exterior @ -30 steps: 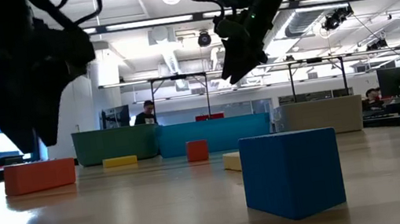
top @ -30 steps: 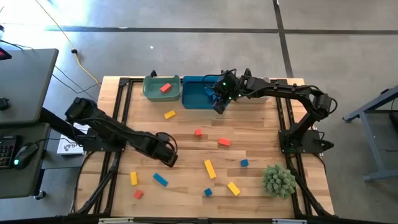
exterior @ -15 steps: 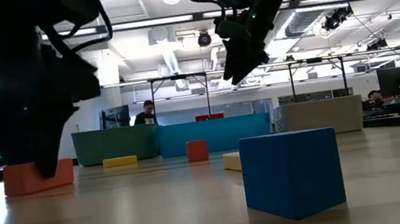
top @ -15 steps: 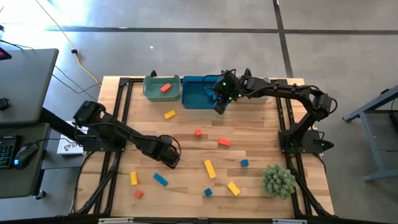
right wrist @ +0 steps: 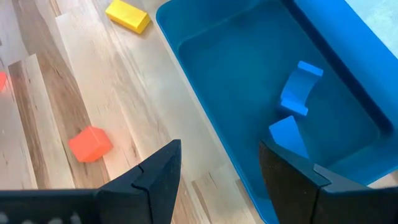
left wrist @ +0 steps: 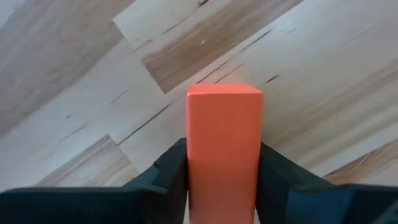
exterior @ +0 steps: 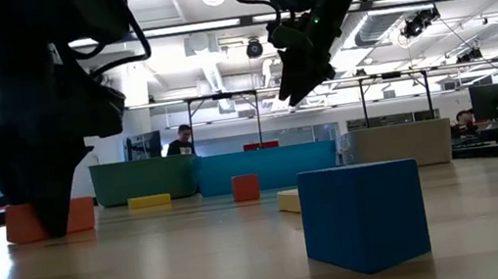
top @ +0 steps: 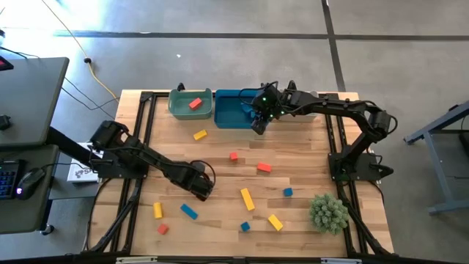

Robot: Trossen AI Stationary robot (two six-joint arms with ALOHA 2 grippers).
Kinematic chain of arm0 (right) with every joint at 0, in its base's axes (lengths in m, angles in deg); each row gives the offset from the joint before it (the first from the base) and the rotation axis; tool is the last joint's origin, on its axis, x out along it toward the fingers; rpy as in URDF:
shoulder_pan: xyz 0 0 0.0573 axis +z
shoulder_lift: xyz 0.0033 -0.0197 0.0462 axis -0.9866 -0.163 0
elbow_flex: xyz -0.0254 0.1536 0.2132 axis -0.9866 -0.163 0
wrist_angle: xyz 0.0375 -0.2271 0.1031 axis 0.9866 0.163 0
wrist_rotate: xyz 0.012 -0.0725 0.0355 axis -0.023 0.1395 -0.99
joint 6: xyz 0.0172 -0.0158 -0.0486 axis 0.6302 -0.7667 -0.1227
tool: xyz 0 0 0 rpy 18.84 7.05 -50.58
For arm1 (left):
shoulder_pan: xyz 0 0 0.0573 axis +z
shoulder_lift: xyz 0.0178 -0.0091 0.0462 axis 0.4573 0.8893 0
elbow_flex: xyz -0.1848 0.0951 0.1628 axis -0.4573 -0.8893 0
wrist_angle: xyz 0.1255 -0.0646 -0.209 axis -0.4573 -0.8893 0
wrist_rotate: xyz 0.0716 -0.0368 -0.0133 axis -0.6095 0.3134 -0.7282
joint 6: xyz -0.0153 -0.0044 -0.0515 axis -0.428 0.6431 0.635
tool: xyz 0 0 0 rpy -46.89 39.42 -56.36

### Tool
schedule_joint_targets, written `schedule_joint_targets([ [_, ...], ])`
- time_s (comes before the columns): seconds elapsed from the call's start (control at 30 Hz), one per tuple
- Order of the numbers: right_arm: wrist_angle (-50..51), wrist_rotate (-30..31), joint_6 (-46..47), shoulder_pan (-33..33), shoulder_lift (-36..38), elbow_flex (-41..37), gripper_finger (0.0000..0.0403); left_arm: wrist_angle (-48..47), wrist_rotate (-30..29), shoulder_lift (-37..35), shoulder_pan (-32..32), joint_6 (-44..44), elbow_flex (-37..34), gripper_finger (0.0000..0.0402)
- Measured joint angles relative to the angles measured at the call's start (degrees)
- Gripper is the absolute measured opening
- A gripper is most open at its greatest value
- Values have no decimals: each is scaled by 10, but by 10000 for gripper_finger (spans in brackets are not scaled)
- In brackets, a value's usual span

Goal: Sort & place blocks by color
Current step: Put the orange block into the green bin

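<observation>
Grey concrete floor point(top: 220, 51) — black desk point(top: 29, 95) at side — bright ceiling lights point(exterior: 164, 35).

Left end effector point(left wrist: 222, 180) clamped low; right end effector point(right wrist: 219, 165) raised, fingers apart.

A red block point(left wrist: 224, 149) sits clamped between two dark fingers point(left wrist: 171, 171) (one each side) above the wooden table point(left wrist: 81, 74).

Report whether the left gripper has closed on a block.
Shut: the left gripper clamps a red block, fingers against both sides.
</observation>
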Motion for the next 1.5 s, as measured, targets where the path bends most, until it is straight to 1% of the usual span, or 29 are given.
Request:
schedule_joint_targets([
  [0.1, 0, 0, 0, 0, 0, 0, 202, 1, 1, -5, 5, -18, 1, 104],
  [0.2, 0, 0, -1, 0, 0, 0, 202, 9, 3, -27, 21, -36, 3, 104],
  [0.43, -3, 6, -21, -2, 0, 0, 202, 10, -30, -92, 99, -98, 4, 104],
  [0.53, -4, 22, -26, -4, 0, 0, 202, 11, -52, -125, 146, -139, 4, 104],
  [0.67, -6, 26, -31, -14, 0, 0, 202, 21, -73, -168, 222, -202, 4, 104],
  [0.8, -9, 15, -54, -26, 0, 0, 202, 43, -73, -203, 304, -264, 4, 109],
  [0.93, -21, 12, -58, -38, 0, 0, 202, 72, -73, -228, 383, -323, 4, 109],
  [1.07, -38, 12, -60, -49, 0, 0, 202, 115, -73, -241, 454, -375, 4, 110],
  [1.27, -72, 12, -61, -64, 0, 0, 202, 190, -73, -240, 547, -448, 5, 110],
  [1.5, -109, 12, -92, -77, 0, 0, 202, 194, -93, -224, 627, -503, 5, 110],
])
